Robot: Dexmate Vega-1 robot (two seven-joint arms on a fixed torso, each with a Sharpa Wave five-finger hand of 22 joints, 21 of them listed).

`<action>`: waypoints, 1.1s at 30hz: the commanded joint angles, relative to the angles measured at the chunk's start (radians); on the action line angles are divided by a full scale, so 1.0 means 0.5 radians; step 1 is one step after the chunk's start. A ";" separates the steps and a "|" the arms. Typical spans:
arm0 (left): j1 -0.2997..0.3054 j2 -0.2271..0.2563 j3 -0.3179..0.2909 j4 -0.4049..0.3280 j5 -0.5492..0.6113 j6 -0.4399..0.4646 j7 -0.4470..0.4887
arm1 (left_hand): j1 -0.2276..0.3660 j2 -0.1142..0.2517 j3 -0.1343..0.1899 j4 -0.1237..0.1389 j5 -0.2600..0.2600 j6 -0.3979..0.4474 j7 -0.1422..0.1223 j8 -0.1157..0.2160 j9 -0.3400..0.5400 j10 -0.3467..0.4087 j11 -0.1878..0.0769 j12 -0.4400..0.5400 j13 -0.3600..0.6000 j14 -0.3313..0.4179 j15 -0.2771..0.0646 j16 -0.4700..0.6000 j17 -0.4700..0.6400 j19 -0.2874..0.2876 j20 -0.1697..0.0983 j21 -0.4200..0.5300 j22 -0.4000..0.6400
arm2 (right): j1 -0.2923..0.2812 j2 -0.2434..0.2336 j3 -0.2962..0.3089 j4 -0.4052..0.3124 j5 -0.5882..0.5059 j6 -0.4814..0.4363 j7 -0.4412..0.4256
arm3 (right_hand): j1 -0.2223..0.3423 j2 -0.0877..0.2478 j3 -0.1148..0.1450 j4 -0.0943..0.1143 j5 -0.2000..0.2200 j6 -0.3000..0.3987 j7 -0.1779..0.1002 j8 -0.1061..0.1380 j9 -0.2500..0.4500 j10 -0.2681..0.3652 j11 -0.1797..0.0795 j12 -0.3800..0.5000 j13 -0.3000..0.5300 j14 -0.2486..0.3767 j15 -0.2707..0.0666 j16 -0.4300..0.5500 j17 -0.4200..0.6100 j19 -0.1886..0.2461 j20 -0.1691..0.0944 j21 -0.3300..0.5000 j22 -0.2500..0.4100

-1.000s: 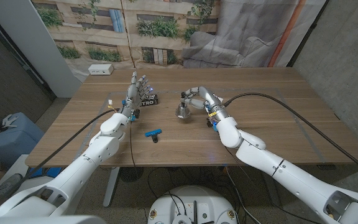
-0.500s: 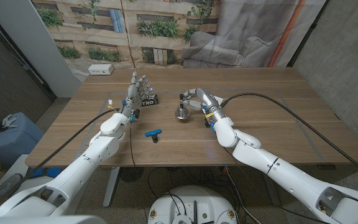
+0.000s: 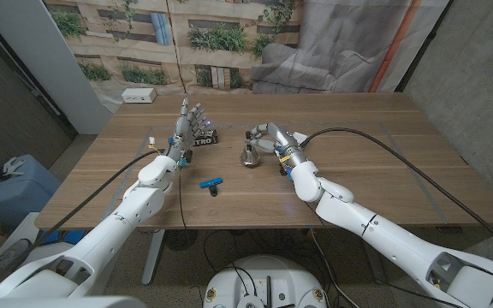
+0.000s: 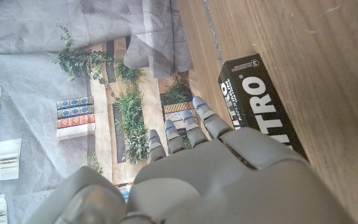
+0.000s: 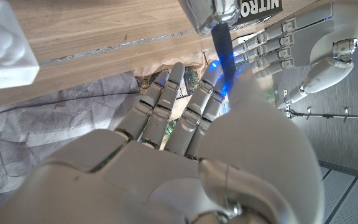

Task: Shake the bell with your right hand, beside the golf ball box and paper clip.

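Your head view looks down from above over the whole worktop (image 3: 383,128), with both arms entering from the bottom corners. Your left wrist view sits close behind the left hand (image 4: 229,180), facing the golf ball box (image 4: 263,102). Your right wrist view sits close behind the right hand (image 5: 185,162), facing the bell (image 5: 215,12). All three views share the box.

The robot's right hand (image 3: 268,139), gripping the dark handle of the small silver metal bell (image 3: 249,154), now sits a little further toward the left of the head frame than a second ago, and the bell has shifted left with it. The right forearm lies lower and more leftward.
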 commanded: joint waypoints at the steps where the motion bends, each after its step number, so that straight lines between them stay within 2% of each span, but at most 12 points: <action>1: 0.000 0.000 0.000 0.000 -0.001 0.000 0.000 | -0.002 0.024 0.000 0.014 0.014 0.000 -0.012 0.011 0.009 0.006 -0.015 0.011 0.011 0.018 -0.195 0.011 0.009 0.016 0.002 0.014 0.011 | 0.028 0.043 -0.034 0.074 -0.010 -0.059 -0.027 | -0.002 0.015 0.005 0.002 -0.004 -0.005 -0.014 0.011 0.005 0.000 0.006 -0.005 0.006 0.011 -0.293 0.005 0.006 0.014 -0.212 0.006 0.000; 22: -0.001 -0.001 0.000 0.002 0.000 -0.001 0.000 | -0.002 0.024 0.000 0.014 0.014 -0.001 -0.012 0.011 0.009 0.005 -0.011 0.011 0.011 0.018 -0.197 0.011 0.009 0.017 0.003 0.014 0.011 | 0.034 0.050 -0.061 0.080 0.021 -0.140 -0.028 | -0.028 0.007 -0.008 0.010 -0.011 -0.073 -0.009 -0.018 0.006 -0.056 0.009 -0.023 0.010 -0.008 -0.284 -0.015 -0.001 0.008 -0.202 0.003 0.000; 33: -0.001 0.000 0.000 0.001 0.000 0.000 0.000 | -0.003 0.023 0.000 0.014 0.014 -0.001 -0.012 0.011 0.009 0.005 -0.012 0.011 0.011 0.018 -0.195 0.011 0.009 0.015 0.002 0.014 0.011 | 0.033 0.015 -0.061 0.058 0.045 -0.121 0.005 | -0.141 -0.055 -0.071 0.040 -0.013 -0.213 -0.003 -0.082 0.004 -0.225 0.015 -0.070 0.009 -0.079 -0.262 -0.051 -0.004 -0.016 -0.166 -0.005 -0.001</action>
